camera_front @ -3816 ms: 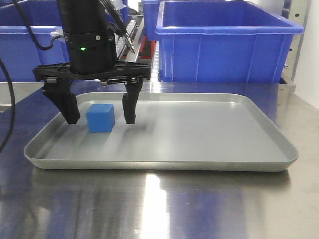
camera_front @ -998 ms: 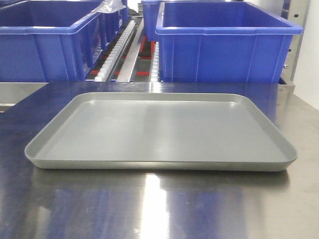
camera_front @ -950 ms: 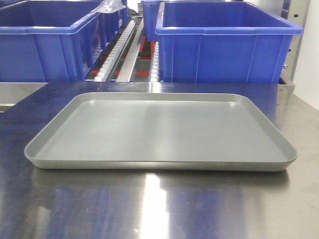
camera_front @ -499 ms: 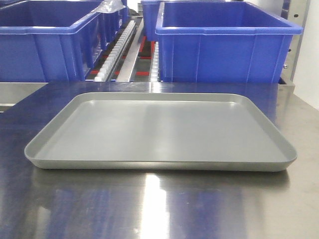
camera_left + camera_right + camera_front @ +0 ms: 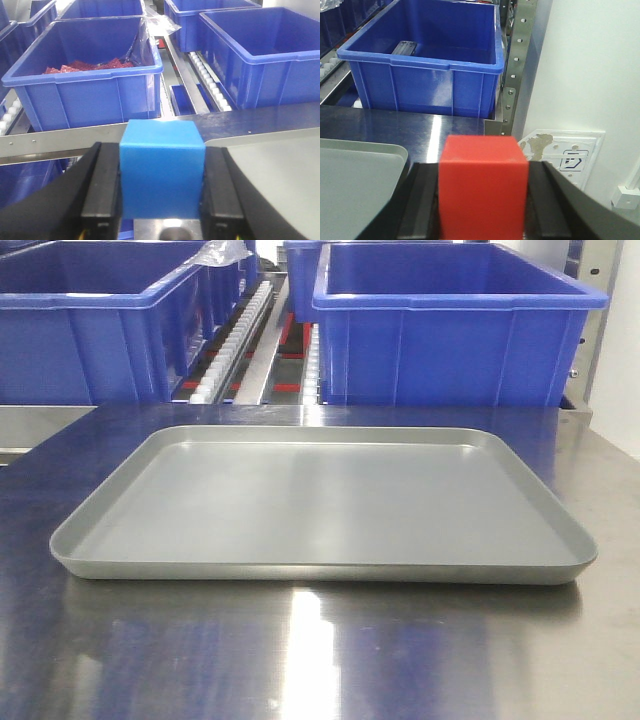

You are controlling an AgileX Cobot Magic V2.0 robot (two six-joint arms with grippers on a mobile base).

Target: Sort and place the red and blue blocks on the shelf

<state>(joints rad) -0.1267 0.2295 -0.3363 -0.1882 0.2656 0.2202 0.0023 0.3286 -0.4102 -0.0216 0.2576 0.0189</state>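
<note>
The left gripper [image 5: 160, 155] has its black jaws closed to the width of a bright blue matte cube [image 5: 161, 182], with one finger flat against each side face, so the cube is clamped between them. Past the cube in the left wrist view is the metal shelf [image 5: 55, 142], its brushed steel front rail running across. Behind the rail stands a large blue plastic bin [image 5: 85, 95] holding red pieces, with a white roller track [image 5: 210, 82] to its right. The right gripper [image 5: 482, 172] clamps a bright red matte cube [image 5: 482, 192] the same way, with the shiny steel tabletop [image 5: 395, 125] and another blue plastic bin [image 5: 425, 85] beyond it. A shallow grey metal tray [image 5: 320, 573] sits on the tabletop in the front view, before the bins
</note>
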